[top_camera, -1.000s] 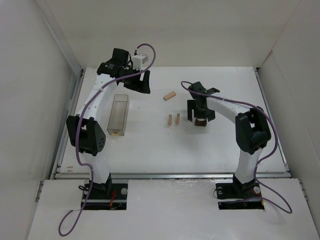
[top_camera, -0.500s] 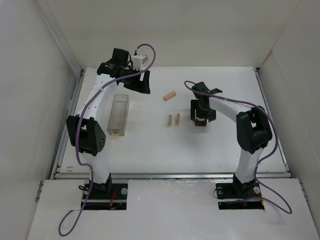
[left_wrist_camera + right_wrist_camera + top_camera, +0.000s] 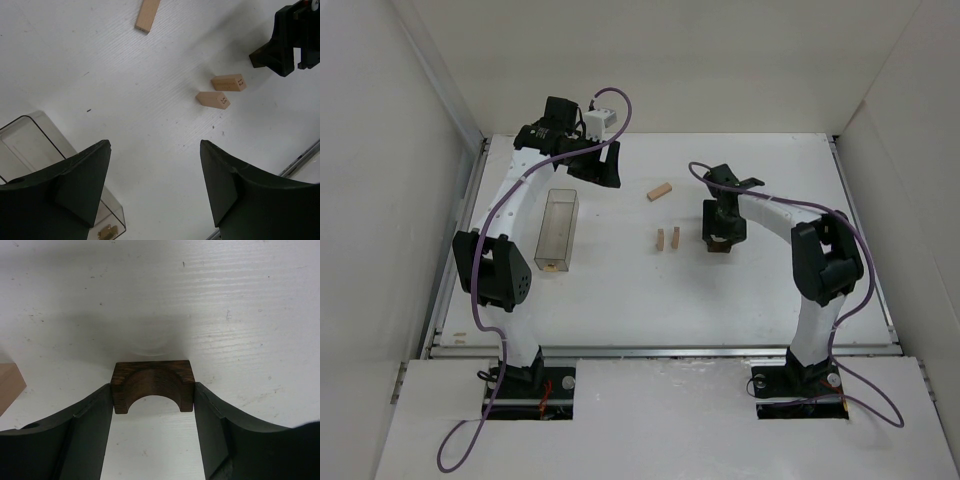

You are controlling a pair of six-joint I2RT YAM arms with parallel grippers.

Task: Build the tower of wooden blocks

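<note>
**Right arm closing on a tower piece.** The right gripper [image 3: 721,240] stands near the middle of the table [image 3: 770,300], a little toward the right edge. Over the last second it has come down around the dark arch block [image 3: 152,377]. Its fingers have drawn in, and the wrist view shows them pressed against the block's two ends, with the block on the surface. This reads as a finished grasp.

The tower itself is not yet assembled. The left upright block [image 3: 660,239] and the right upright block [image 3: 674,237] stand just beside each other, slightly apart, immediately left of the gripper. The flat block [image 3: 660,191] lies apart from them, toward the far edge, and nothing rests on the uprights.

The left gripper [image 3: 155,145] has not moved. It hangs near the far left corner with its fingers wide apart and holding nothing, and the clear box [image 3: 557,225] lies along the left edge beneath the arm.
</note>
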